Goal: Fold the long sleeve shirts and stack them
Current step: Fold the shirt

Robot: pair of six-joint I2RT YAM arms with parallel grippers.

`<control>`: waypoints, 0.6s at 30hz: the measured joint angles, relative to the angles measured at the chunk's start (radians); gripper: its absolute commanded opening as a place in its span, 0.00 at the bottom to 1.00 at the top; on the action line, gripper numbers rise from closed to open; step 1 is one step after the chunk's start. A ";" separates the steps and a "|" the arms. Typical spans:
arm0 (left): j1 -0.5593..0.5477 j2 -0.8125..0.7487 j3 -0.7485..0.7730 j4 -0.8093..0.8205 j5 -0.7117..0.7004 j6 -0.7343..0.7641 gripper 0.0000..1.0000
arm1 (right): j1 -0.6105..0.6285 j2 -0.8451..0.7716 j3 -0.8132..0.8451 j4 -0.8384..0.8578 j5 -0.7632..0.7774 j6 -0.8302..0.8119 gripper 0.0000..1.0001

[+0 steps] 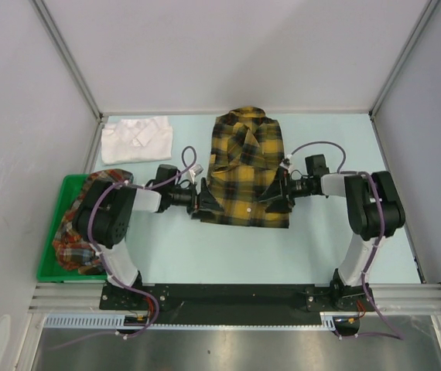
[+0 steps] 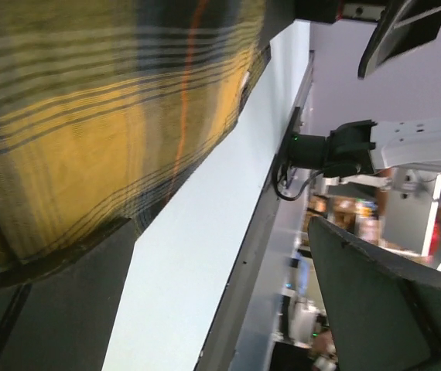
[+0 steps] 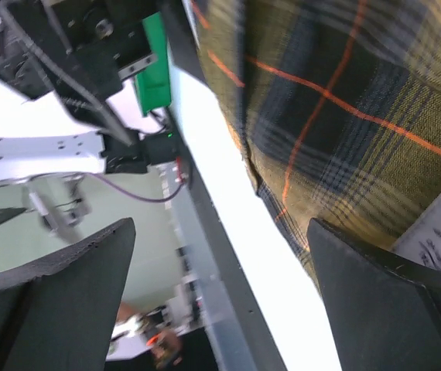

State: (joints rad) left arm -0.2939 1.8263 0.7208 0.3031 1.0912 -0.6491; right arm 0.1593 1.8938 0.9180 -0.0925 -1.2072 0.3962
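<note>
Top external view showed the pale blue worktop [image 1: 228, 255] walled in by grey panels, with both arms reaching in from its near edge. The yellow-and-black plaid shirt [image 1: 245, 166] lay at the middle of it, folded into a neat upright rectangle with the collar at the far end and the buttoned front facing up. At the left edge sat a green bin [image 1: 66, 276], and the red-orange plaid shirt [image 1: 77, 247] was heaped loosely inside it, partly hidden behind the left arm's elbow. The white shirt [image 1: 135, 139] rested folded in the far left corner, well apart from the yellow one.

The left gripper [image 1: 207, 202] was low at the lower left edge of the yellow shirt, and the right gripper [image 1: 276, 199] was at its lower right edge, so the two faced each other across the cloth. Both stood with their fingers spread wide – neither pinched anything. In the left wrist view one dark finger [image 2: 50, 309] lay right at the plaid hem while the other was off over the bare worktop. In the right wrist view the cloth hung just past one finger [image 3: 391, 309].
</note>
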 measured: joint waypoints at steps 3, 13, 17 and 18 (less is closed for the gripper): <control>-0.024 -0.065 0.025 -0.048 -0.026 0.036 0.99 | -0.003 -0.076 0.013 -0.045 0.049 -0.025 1.00; -0.100 0.183 0.214 0.175 -0.127 -0.153 0.99 | 0.093 0.127 0.117 0.204 0.060 0.144 1.00; -0.037 0.206 0.236 0.180 -0.119 -0.179 0.98 | 0.037 0.179 0.213 0.096 0.005 0.068 1.00; -0.021 0.205 0.234 0.174 -0.117 -0.175 0.98 | 0.019 0.180 0.230 0.060 0.019 0.026 0.99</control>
State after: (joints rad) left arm -0.3145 2.0315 0.9550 0.4767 0.9745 -0.8246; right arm 0.1783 2.0739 1.1484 -0.0326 -1.1877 0.4217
